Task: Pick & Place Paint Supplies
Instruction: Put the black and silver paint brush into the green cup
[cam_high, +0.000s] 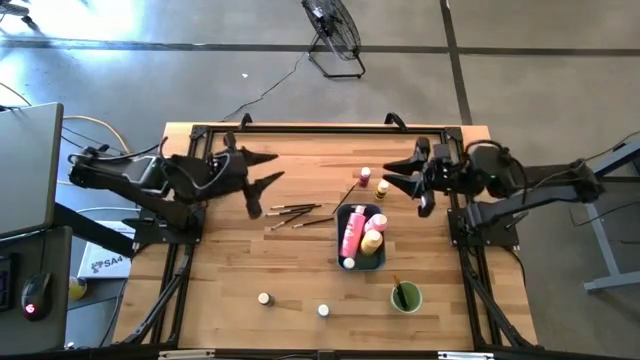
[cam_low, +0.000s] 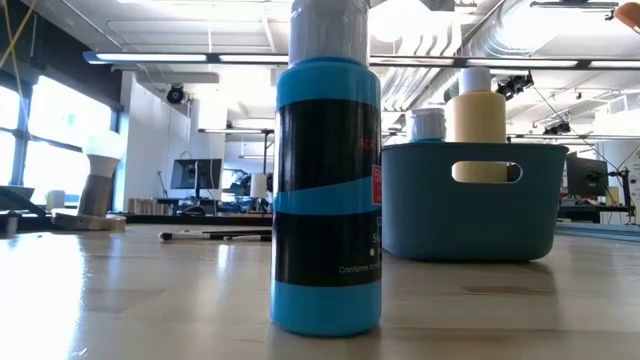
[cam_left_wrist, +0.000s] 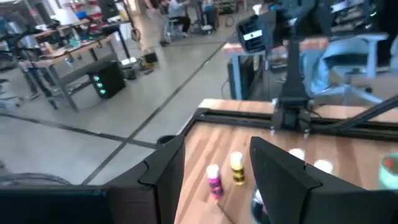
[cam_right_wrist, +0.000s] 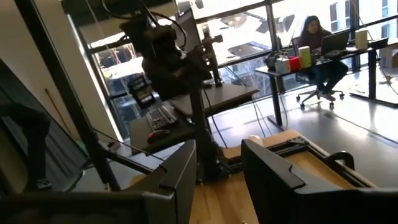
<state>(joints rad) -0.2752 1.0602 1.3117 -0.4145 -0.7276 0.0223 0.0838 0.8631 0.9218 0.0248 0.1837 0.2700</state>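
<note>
The blue-grey tray (cam_high: 380, 255) stands right of the table's middle and holds a pink bottle (cam_high: 352, 232), a yellow bottle (cam_high: 372, 241) and small jars. A small pink bottle (cam_left_wrist: 214, 180) and a small yellow one (cam_left_wrist: 237, 168) stand upright on the table behind the tray. Several thin brushes (cam_high: 298, 212) lie flat left of the tray. Two jars (cam_high: 264, 298) (cam_high: 323, 311) stand near the front edge. My left gripper (cam_high: 278, 167) hovers open over the table's left, empty. My right gripper (cam_high: 386, 174) hovers open at the far right, empty.
A round green cup (cam_high: 406, 297) with a brush in it stands near the front right. In the low view a blue bottle (cam_low: 327, 190) stands close before the camera, with the tray (cam_low: 470, 215) behind it. Bare wood lies between the brushes and the front jars.
</note>
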